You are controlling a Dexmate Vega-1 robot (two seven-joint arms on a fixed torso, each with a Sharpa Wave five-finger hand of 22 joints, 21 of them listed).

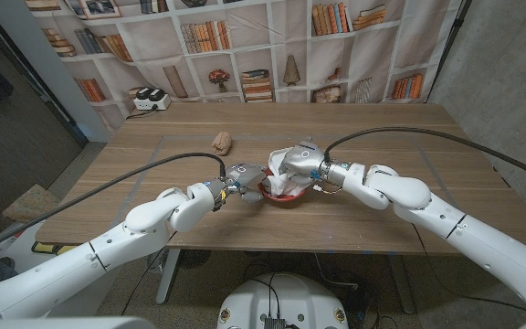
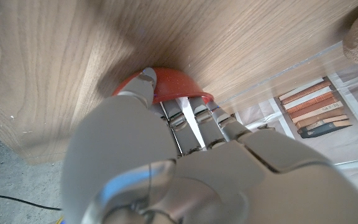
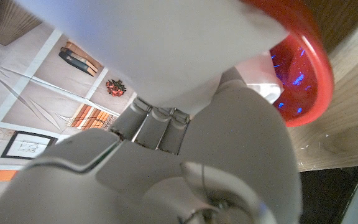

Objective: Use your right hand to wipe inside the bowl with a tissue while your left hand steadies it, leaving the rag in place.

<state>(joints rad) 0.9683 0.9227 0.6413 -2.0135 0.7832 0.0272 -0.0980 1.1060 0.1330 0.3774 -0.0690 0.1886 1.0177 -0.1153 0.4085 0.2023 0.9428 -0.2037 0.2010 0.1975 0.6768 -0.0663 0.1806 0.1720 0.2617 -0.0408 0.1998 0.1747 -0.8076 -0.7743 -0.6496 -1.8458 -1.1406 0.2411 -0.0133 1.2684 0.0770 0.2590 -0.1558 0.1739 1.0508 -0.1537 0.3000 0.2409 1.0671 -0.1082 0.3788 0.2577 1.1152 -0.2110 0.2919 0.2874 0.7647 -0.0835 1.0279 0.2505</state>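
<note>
The small red glossy bowl [image 1: 284, 194] sits mid-table. The left hand [image 1: 242, 175] grips its rim, fingers [image 2: 146, 81] inside, thumb on the outer wall, prob. to stop it sliding. The right hand [image 1: 297, 163] clutches the crumpled white tissue [image 1: 287, 183] down inside the bowl (wipe looks underway). The right wrist view shows the bowl's shiny interior; the head view adds a brown lump [image 1: 221, 141] well behind.

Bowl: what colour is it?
Red, glossy inside. The bowl shows best in the right wrist view, beside the white tissue.
</note>
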